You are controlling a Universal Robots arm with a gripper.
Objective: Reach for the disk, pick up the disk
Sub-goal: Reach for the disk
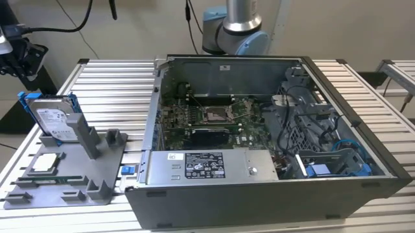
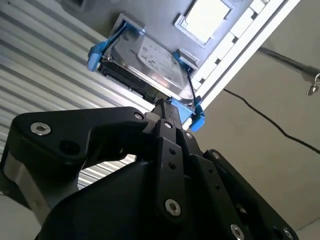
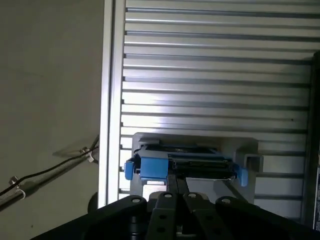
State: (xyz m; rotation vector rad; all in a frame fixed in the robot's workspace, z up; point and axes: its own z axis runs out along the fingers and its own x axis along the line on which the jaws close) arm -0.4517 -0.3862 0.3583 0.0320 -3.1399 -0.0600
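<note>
- The claw point(image 2: 165, 107) looks pinched shut and empty. Its tips are just off the disk point(image 2: 147, 62) at the top edge; contact is hard to tell.
- The disk stands on edge in a grey holder point(image 1: 71, 191) on the table point(image 1: 110, 82), to the exterior view's left of the case point(image 1: 259, 204).
- The disk is not lifted yet and sits in its slot.
- Risk: a shut claw would likely butt the edge instead of straddling it, shoving or tipping the disk.
- Risk: a grip on the blue rail point(image 2: 94, 54) could slip, since the plastic may flex.
</note>
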